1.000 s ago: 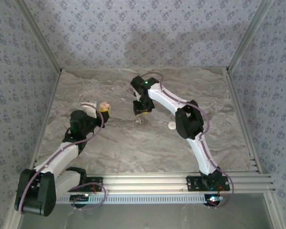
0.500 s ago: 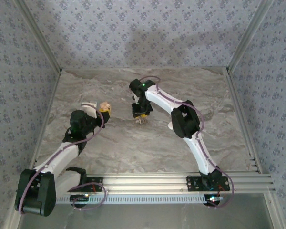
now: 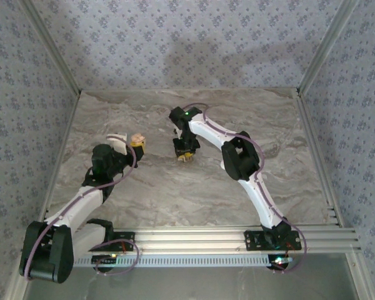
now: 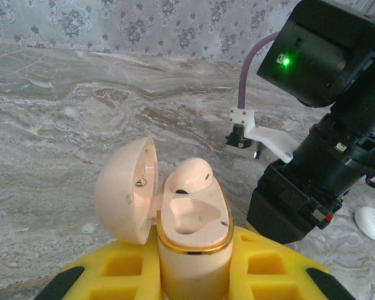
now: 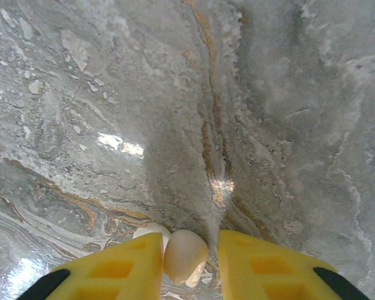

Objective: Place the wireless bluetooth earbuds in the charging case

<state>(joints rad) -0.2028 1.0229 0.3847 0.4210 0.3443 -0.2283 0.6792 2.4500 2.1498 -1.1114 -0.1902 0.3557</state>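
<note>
Table (image 3: 169, 194): grey marbled surface with two robot arms reaching over it.
Left gripper (image 3: 136, 143): clamped tight on the charging case (image 4: 194, 244), which it holds upright.
Case lid (image 4: 125, 200): swung open to the left.
First earbud (image 4: 189, 176): seated in the case's far socket.
Second earbud (image 5: 185, 255): on the table, between the right gripper's yellow fingers.
Right gripper (image 3: 185, 156): low at mid-table, jaws narrowly apart, with a slim gap beside the earbud.
White oval piece (image 4: 370, 223): lying on the table beyond the right arm.

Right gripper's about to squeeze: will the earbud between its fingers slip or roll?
Likely slippery: the earbud looks smooth and rounded, so it may squirt from the right gripper. Tiny, so probably light. Egg-shaped, it could roll on the table if nudged.
</note>
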